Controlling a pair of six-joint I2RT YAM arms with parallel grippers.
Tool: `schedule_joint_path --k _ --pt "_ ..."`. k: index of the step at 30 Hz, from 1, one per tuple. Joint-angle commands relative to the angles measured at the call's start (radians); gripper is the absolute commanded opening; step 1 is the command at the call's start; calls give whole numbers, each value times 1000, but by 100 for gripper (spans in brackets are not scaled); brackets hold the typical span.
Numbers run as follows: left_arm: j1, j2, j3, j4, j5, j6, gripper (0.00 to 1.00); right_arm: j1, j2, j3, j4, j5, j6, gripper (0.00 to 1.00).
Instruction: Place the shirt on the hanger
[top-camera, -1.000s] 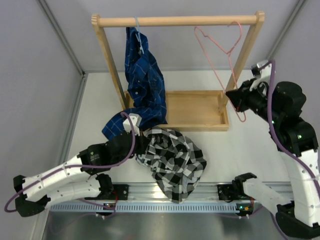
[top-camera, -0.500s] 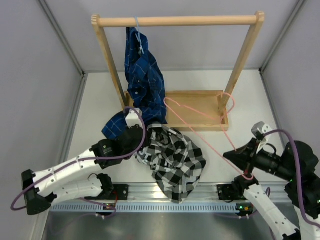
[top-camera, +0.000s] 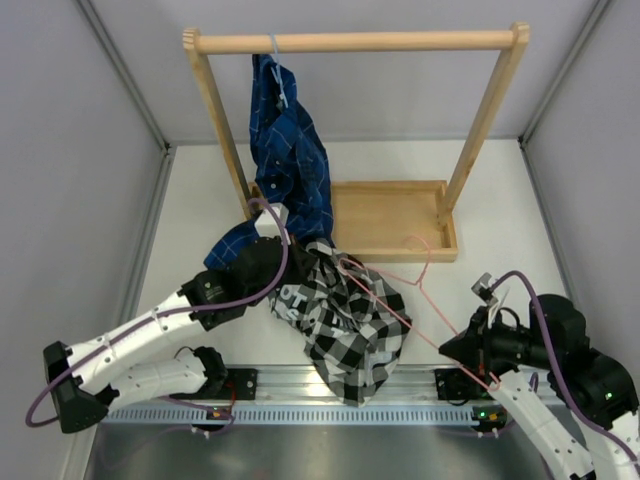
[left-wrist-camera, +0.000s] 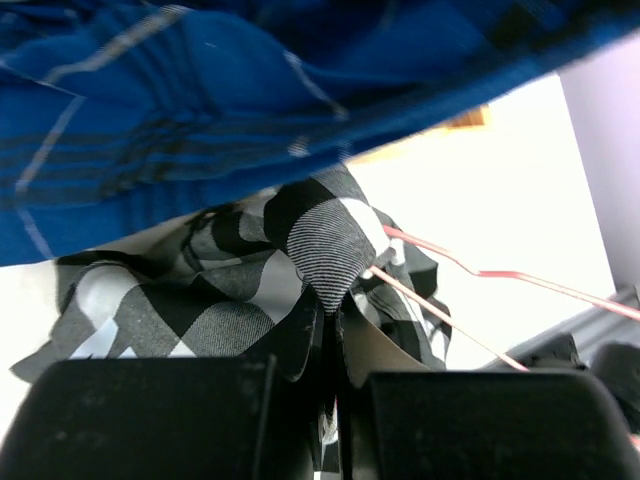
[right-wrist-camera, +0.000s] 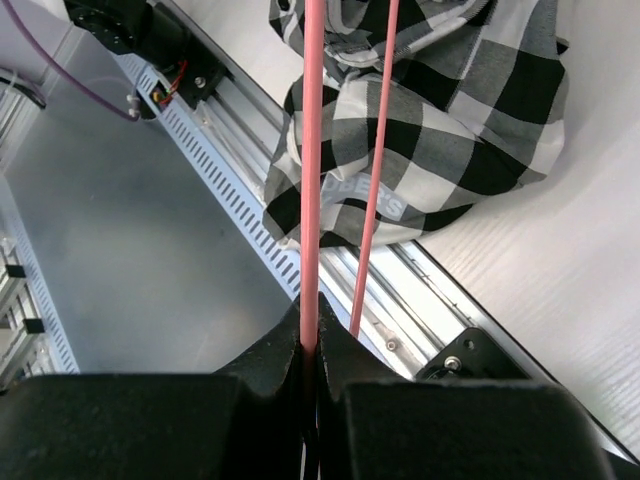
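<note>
Tall plain-wood rack (top-camera: 360, 42) at back. Crumpled soft buffalo-check shirt (top-camera: 345, 320) heaped at near edge of white table (top-camera: 500, 250), fold pinched in left gripper (left-wrist-camera: 330, 400). Thin pink wire hanger (right-wrist-camera: 312, 150) slanting across shirt, clamped by right gripper (right-wrist-camera: 310, 345).

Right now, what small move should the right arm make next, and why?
Probably ease the right tool forward, sliding the far end of the hanger into the shirt. The right tool is shut on the wire, the hanger lies across the shirt, and the left tool pinches a fold raised beside it.
</note>
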Motion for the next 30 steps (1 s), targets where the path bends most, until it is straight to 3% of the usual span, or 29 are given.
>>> schedule_joint_path --k 1,7,15,26,30 --pt "4 7 40 96 94 17 0 11 10 12 31 -71 9 0" --pt "4 19 37 91 56 28 0 12 48 164 -10 -34 -35 0" --pt "4 52 70 65 46 42 0 60 31 201 -56 29 -43 0" --pt "4 58 118 82 267 60 0 46 97 100 41 -85 -31 0" --pt "-10 45 110 107 332 36 0 34 157 101 187 -130 -14 0"
